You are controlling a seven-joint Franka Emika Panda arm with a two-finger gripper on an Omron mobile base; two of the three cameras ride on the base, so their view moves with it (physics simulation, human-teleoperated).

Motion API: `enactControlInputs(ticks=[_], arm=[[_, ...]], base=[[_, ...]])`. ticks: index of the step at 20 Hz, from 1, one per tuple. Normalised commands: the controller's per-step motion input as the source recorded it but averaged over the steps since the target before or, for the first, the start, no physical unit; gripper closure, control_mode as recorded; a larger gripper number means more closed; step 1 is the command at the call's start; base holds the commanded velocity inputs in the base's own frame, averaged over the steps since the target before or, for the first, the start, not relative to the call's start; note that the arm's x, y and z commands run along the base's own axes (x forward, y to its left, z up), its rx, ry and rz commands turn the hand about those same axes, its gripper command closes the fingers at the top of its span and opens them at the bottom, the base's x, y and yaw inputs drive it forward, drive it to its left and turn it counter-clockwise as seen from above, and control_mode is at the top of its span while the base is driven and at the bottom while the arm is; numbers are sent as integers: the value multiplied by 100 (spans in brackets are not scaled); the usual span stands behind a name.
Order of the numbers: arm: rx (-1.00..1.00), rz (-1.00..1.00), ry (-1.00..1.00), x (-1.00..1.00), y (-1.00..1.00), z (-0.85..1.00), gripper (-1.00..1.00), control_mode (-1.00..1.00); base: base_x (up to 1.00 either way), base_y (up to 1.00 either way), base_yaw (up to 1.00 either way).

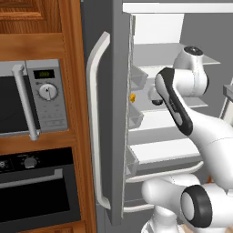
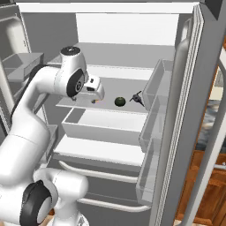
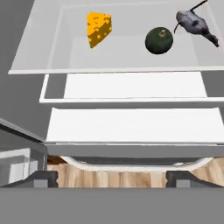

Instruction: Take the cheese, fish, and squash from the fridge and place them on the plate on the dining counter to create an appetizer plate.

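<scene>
Fingertips of our gripper (image 3: pixel 112 177) sit spread wide apart, empty, in front of the open fridge (image 2: pixel 176 114). On the shelf (image 3: pixel 131 61) beyond we note three items in a row — cheese (image 3: pixel 99 28), squash (image 3: pixel 159 40), fish (image 3: pixel 194 24) — each apart from the others.

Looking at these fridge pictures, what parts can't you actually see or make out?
- Cheese: in the left base view, a sliver past the fridge door's edge.
- Fish: tail cut by the hand view's top edge.
- Gripper: tips barely rise at the hand view's bottom; wide apart.
</scene>
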Motion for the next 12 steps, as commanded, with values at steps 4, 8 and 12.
enactControlInputs(ticks=[4,8,12], arm=[[0,-9,-10,0,-53,0,-100,-100],[0,-15,0,0,-40,-2,-100,-100],[0,-13,-4,0,-25,-15,-100,-100]], base=[[0,0,0],[0,0,0],[0,0,0]])
